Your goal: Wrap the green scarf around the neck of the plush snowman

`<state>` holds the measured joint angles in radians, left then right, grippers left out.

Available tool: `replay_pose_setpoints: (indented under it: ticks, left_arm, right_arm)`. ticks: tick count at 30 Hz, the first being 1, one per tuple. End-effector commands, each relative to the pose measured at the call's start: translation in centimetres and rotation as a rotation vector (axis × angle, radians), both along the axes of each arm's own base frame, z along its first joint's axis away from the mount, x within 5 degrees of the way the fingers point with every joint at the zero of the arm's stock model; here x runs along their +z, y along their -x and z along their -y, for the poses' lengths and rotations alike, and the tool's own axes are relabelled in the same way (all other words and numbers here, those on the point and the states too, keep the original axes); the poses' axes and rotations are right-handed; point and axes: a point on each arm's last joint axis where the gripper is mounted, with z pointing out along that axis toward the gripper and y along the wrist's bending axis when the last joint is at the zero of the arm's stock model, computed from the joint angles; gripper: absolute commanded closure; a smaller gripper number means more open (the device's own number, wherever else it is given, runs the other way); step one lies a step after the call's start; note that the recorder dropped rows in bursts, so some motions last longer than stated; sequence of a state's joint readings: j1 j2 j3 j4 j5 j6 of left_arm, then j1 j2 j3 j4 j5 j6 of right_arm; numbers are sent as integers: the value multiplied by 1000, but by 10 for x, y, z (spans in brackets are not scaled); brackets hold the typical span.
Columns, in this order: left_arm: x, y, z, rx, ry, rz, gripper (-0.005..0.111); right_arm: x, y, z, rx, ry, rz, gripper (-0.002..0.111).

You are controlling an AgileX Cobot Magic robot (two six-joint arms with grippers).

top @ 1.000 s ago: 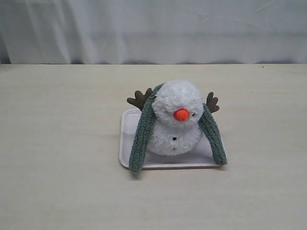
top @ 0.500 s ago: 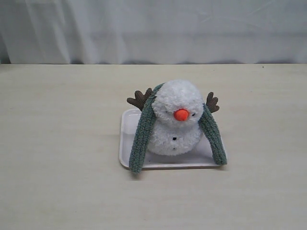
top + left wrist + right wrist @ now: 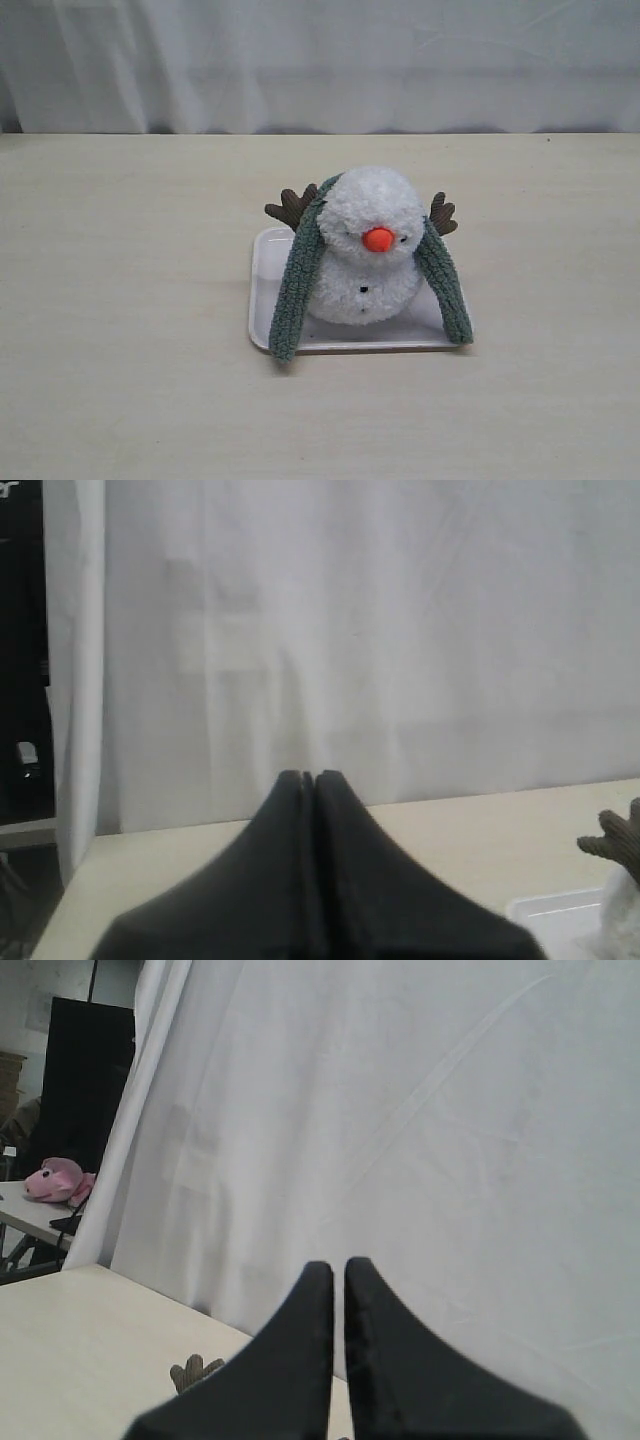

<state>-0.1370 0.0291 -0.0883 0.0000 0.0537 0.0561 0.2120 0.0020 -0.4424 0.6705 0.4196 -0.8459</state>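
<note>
The plush snowman (image 3: pixel 367 250) sits upright on a white tray (image 3: pixel 262 300) in the middle of the table, orange nose facing the camera. The green scarf (image 3: pixel 296 285) is draped behind its head, and its two ends hang down in front, one on each side (image 3: pixel 446 285). Brown branch arms (image 3: pixel 291 206) stick out at both sides. Neither arm appears in the exterior view. My left gripper (image 3: pixel 309 777) is shut with nothing in it; one branch arm (image 3: pixel 612 838) shows at that view's edge. My right gripper (image 3: pixel 339 1265) is shut and empty, with a branch arm (image 3: pixel 193 1372) beside it.
A white curtain (image 3: pixel 320 60) hangs behind the table's far edge. The pale wooden tabletop (image 3: pixel 120 300) spreads around the tray on all sides. A pink plush toy (image 3: pixel 55 1180) lies on another table far off in the right wrist view.
</note>
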Motion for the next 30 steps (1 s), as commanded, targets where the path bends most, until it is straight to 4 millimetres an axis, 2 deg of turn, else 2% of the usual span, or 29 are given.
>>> replay_pose_setpoints:
  ticks: [1,15,18,19,30]
  left_arm:
    - [-5,1,-3,52,-5,16,107]
    - [-11,0,-8,131,32,-25,107]
    - [-23,-2,-7,124,60,-22,107]
    - [-21,-2,-7,116,63,16,107]
    - [-25,-2,-7,121,71,-29,107]
  right_arm:
    - [-1,-1,0,-6,-4,-1,104]
    - [-2,-1,0,-4,-2,-2,104]
    - [-2,-1,0,-3,-4,-4,104]
    - [-2,-1,0,-3,-4,-4,104]
    - [-2,-1,0,-3,-4,-4,104]
